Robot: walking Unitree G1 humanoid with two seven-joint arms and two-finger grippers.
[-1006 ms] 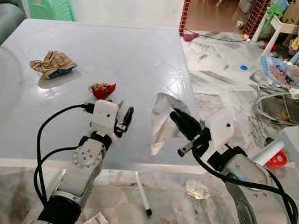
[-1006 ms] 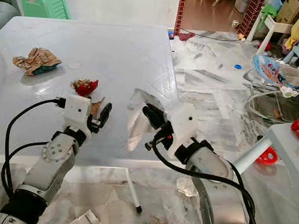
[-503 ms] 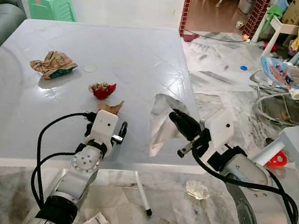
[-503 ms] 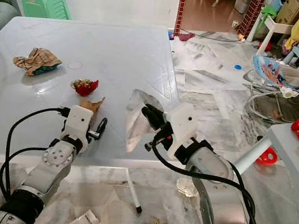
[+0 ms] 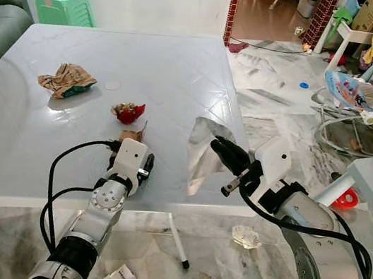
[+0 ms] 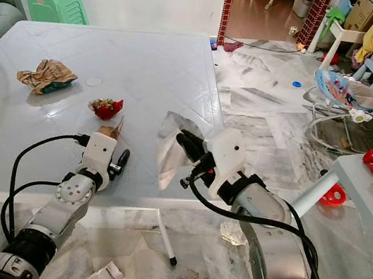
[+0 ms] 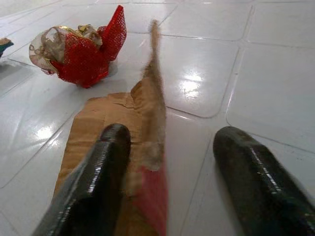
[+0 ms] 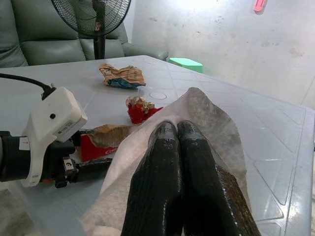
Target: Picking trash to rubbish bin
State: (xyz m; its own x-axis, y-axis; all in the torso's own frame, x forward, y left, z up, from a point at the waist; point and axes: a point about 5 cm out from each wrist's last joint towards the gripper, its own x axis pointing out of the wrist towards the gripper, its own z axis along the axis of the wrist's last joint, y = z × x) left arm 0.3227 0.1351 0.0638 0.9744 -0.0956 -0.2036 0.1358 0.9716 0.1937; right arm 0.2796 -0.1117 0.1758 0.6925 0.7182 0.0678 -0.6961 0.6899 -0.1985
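Closest in, at about five o'clock, the right gripper (image 5: pixel 222 148) hangs over the table's near corner with its two black fingers pressed together on a sheet of translucent white wrapper (image 5: pixel 201 151), which droops off them above the edge; in the right wrist view the fingers (image 8: pixel 167 162) are pinched tight with the film folded over them. So one piece of trash is in hand, not binned, and no rubbish bin can be made out anywhere, so I judge nothing has been disposed of so far. At about seven o'clock the left gripper (image 7: pixel 167 162) is down low on the white table (image 5: pixel 184 67), jaws spread apart and straddling a brown scrap of cardboard with a red patch (image 7: pixel 142 123); one finger (image 7: pixel 106 162) lies on the flat of it while a torn flap stands up between the two fingers. That looks like a grasp being lined up, not closed. Just beyond it, toward eleven o'clock, sits a red and gold foil wrapper (image 5: pixel 127 112), untouched. Farther out at ten o'clock lies a crumpled brown paper wad (image 5: pixel 67 79) with a bit of teal in it, well apart from both grippers. By my reckoning three pieces remain on the table.
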